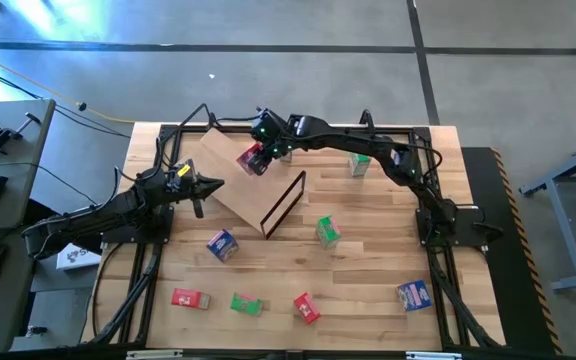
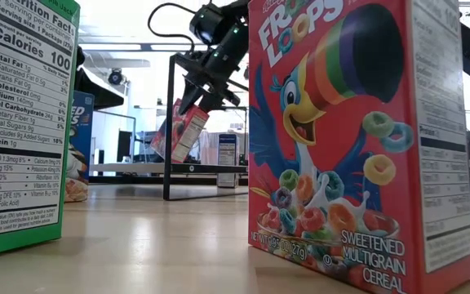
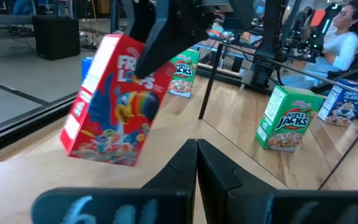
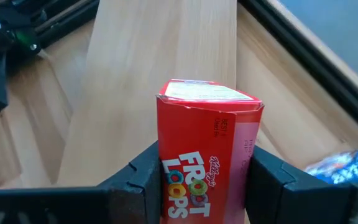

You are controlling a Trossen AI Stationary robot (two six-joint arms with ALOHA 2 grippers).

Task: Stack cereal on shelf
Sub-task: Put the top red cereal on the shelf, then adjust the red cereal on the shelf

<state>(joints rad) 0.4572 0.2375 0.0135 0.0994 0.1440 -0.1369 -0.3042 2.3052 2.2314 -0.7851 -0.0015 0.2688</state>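
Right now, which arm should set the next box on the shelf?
Right. Its end effector is already shut on a red Froot Loops box, tilted above the shelf. The left end effector sits shut and empty at the shelf's edge.

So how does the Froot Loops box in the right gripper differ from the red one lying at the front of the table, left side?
The held box is clamped between the right gripper's fingers and hangs tilted over the shelf. The front-left red box lies flat on the table, with no gripper near it. The left gripper waits shut beside the shelf. Both boxes are small and red.
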